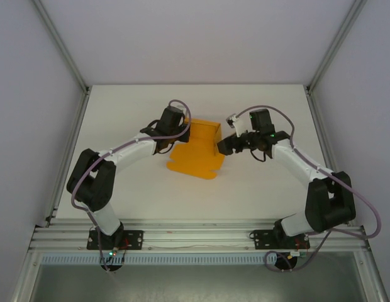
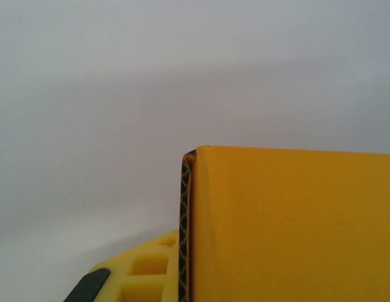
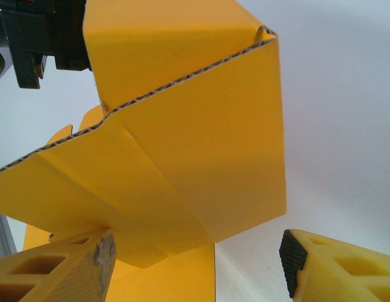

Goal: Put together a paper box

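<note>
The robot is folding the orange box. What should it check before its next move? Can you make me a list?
1. Left gripper pinching the orange-yellow corrugated card box: ok. It is shut, with the card edge right against its finger.
2. Right gripper open: ok. Its fingers are wide apart.
3. Flap between the right fingers: ok. It hangs down between them.
4. Right fingers touching the flap: cannot tell.
5. All walls folded up: not ok. Two walls stand, but the near panel lies flat on the white table.
</note>
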Tool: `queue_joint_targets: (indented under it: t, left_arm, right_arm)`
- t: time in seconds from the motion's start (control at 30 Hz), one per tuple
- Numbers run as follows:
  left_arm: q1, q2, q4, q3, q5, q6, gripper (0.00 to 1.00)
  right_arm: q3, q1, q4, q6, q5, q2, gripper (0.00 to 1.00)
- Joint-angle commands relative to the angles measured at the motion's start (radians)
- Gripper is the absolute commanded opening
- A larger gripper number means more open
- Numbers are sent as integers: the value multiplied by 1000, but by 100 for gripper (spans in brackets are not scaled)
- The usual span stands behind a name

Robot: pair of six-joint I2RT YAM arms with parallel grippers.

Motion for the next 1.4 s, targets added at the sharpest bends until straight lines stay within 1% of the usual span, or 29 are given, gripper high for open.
queue_joint_targets:
  t: [0.0,0.1,0.13,0.23,0.33,0.4,0.43,0.5,0.53,0.57,0.6,0.63,0.7,0.73,0.77,0.83,0.9,1.0,1.13,1.17,1.23,1.37]
  left_arm:
    - [0,-40,2,14,-2,7,0]
    - [-2,-38,-13,17,-3,6,0]
    - [-3,-39,-11,16,1,7,0]
    - [-6,-40,-6,14,12,8,0]
    - [-14,-37,-6,18,22,21,0]
    - [-16,-40,-4,15,26,34,0]
    - [-20,-41,1,12,28,40,0]
    - [-23,-42,9,8,31,43,0]
    - [-22,-42,8,9,31,45,0]
    - [-25,-44,8,10,32,46,0]
    - [-25,-45,11,10,35,45,0]
    - [-26,-46,17,9,37,45,0]
    - [-28,-43,17,13,38,43,0]
    - [-28,-41,14,15,39,43,0]
    - [-29,-38,13,17,39,44,0]
    - [-31,-33,8,22,41,44,0]
    - [-31,-30,2,27,32,43,0]
    - [-31,-31,0,21,15,44,0]
    - [-31,-37,3,6,20,46,0]
    - [-30,-37,2,7,21,46,0]
    - [-31,-36,2,7,23,47,0]
    - [-31,-38,8,6,45,47,0]
  right_arm:
    - [26,17,78,20,31,27,71]
    - [16,36,151,68,78,43,72]
    - [11,41,173,78,103,49,74]
    - [0,62,253,123,182,66,74]
    - [14,78,289,164,279,99,66]
    - [27,79,292,176,335,122,62]
    - [31,81,298,183,356,133,57]
    - [35,82,312,204,380,148,40]
    - [34,83,324,211,382,152,37]
    - [30,84,339,223,398,154,35]
    - [24,88,357,242,431,156,33]
    - [19,91,373,261,477,155,28]
    - [10,105,394,295,598,158,21]
    - [7,112,393,299,634,158,20]
    - [7,115,392,294,630,159,23]
    - [0,115,399,282,543,159,37]
    - [-11,116,405,261,429,154,45]
    - [-18,109,394,247,323,135,50]
    - [-16,83,331,195,156,108,62]
    - [-15,80,317,188,133,104,62]
    - [-17,74,302,172,107,93,64]
    - [-18,74,288,158,123,75,68]
